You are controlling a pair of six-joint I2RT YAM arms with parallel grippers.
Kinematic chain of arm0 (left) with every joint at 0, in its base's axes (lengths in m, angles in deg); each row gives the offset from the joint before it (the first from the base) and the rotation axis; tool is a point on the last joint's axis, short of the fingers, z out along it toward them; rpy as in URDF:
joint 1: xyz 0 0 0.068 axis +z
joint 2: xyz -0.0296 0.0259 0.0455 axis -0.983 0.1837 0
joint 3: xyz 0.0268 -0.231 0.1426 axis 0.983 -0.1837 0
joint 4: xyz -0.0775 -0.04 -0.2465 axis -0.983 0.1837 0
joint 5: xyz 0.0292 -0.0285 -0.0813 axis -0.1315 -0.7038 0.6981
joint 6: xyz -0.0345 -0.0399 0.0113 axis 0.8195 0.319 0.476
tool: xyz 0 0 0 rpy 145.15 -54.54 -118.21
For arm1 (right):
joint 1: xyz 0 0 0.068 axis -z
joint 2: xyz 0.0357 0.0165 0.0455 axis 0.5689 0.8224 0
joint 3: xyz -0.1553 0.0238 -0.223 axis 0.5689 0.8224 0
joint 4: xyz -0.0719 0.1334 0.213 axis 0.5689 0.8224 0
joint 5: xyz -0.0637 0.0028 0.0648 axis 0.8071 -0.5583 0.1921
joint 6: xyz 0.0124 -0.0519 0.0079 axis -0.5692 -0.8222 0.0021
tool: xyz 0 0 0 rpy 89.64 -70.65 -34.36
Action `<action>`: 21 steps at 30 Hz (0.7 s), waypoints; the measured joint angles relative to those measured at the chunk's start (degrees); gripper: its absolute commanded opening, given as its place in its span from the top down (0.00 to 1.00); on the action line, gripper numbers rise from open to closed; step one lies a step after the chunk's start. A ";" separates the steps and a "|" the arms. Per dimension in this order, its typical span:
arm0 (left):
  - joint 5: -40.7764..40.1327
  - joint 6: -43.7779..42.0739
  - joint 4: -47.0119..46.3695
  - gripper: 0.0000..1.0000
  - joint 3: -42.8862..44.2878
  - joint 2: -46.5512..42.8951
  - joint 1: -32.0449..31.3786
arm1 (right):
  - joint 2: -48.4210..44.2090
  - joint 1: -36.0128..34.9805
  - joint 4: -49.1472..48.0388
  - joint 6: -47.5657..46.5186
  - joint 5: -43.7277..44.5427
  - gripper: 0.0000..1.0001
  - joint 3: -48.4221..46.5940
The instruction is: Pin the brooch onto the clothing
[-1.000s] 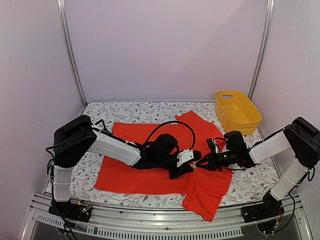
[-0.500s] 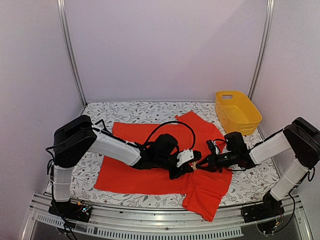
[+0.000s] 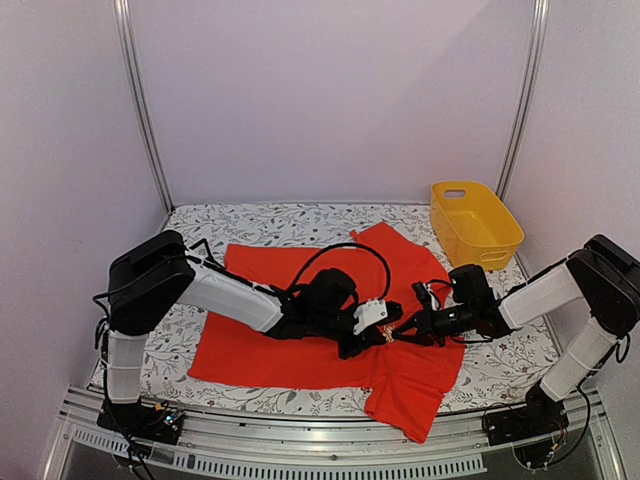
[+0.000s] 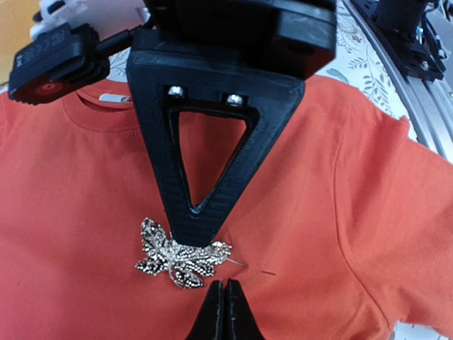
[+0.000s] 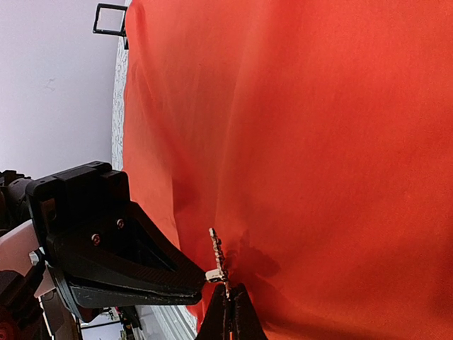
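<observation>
The clothing, a red-orange T-shirt (image 3: 260, 350), lies flat on the table. The brooch (image 4: 177, 255), a glittery silver leaf, rests on its chest, and its thin pin runs into the cloth to the right. In the right wrist view the brooch (image 5: 216, 251) stands edge-on. My right gripper (image 5: 230, 297) is shut on the brooch's lower edge, and its triangular finger (image 4: 202, 142) covers the brooch's top. My left gripper (image 4: 224, 290) is shut, its tips pressed to the shirt (image 4: 340, 177) just below the brooch. Both grippers meet at mid-shirt (image 3: 390, 335).
A yellow plastic basket (image 3: 475, 222) stands at the back right of the floral tablecloth (image 3: 300, 222). The left arm's black cable loops over the shirt behind the grippers. Metal frame posts rise at both back corners.
Both grippers stay tip to tip at the brooch; the right gripper's tip has shifted a touch over the shirt.
</observation>
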 measured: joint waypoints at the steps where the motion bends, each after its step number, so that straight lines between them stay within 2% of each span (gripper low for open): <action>1: -0.02 -0.15 0.02 1.00 0.00 0.00 0.00 | 0.00 -0.02 0.09 0.00 -0.02 1.00 0.00; 21: -0.04 -0.22 -0.33 1.00 0.55 0.81 -0.09 | -1.84 -0.11 1.68 0.22 -1.90 1.00 0.61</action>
